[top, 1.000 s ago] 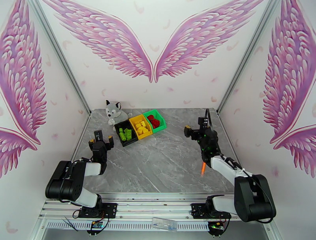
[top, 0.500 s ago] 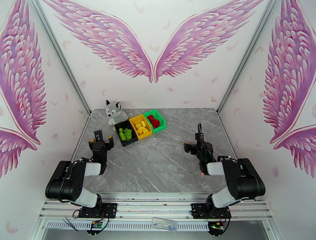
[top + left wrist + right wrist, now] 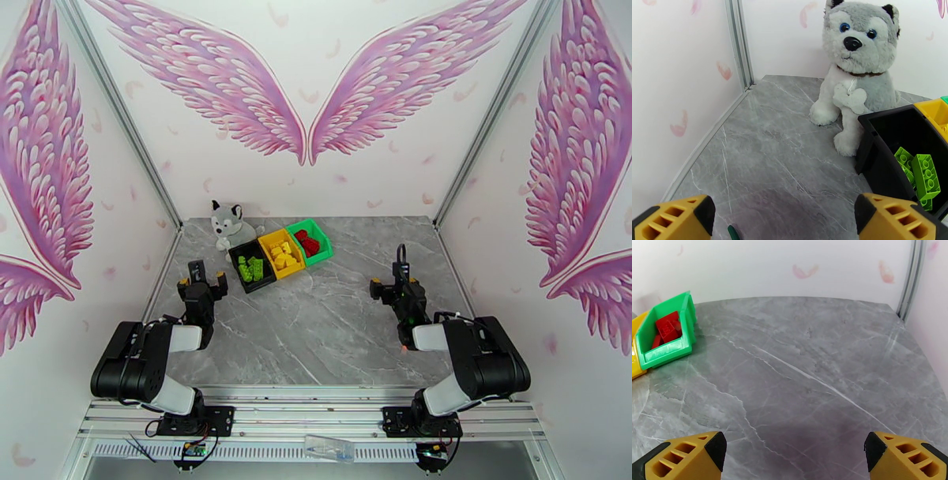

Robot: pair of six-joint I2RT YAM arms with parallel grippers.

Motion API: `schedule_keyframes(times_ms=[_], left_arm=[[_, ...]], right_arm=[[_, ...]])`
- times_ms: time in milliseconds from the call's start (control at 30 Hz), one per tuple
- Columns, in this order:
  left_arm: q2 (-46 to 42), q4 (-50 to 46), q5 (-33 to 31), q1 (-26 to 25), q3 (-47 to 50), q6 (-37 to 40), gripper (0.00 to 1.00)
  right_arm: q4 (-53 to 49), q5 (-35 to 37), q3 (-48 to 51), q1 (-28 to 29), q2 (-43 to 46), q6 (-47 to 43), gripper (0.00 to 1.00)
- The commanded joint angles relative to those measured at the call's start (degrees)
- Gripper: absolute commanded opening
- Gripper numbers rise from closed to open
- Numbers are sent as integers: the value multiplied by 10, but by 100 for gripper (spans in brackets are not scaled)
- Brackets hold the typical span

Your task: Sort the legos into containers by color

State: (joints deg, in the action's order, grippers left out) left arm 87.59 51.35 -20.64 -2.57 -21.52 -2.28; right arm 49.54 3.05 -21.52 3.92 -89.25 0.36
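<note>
Three joined containers stand at the back left of the table: a black bin (image 3: 260, 286) with light green legos (image 3: 251, 268), a yellow bin (image 3: 293, 271) with yellow legos (image 3: 281, 253), and a green bin (image 3: 319, 257) with red legos (image 3: 310, 243). My left gripper (image 3: 204, 278) sits open just left of the black bin. The left wrist view has its jaws wide apart (image 3: 784, 221) over bare table, the black bin (image 3: 873, 158) and green legos (image 3: 922, 177) at right. My right gripper (image 3: 389, 278) is open at mid right. Its wrist view (image 3: 794, 455) faces the green bin (image 3: 671, 352) and red legos (image 3: 667, 327).
A grey-white plush husky (image 3: 227, 223) sits behind the black bin, close in the left wrist view (image 3: 855, 71). A bit of an orange stick (image 3: 404, 345) pokes out under the right arm. Metal posts and pink-winged walls close in the table's sides and back.
The right arm has folded back toward its base, bringing its open gripper nearer and lower; most of that happened in the first half second. The left arm has not moved.
</note>
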Motion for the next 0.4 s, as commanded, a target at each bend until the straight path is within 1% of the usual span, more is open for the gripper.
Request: schedule_keyframes(times_ms=[0, 67, 133, 367], left_arm=[[1, 10, 0, 2, 6, 4, 99], [2, 10, -1, 2, 6, 4, 99], [2, 10, -1, 2, 6, 4, 99], [1, 11, -1, 2, 6, 4, 99]], right_arm=[[14, 13, -4, 4, 6, 0, 99], [11, 9, -6, 5, 6, -2, 99], [-11, -19, -19, 7, 3, -16, 99], [-4, -22, -14, 6, 4, -15, 99]])
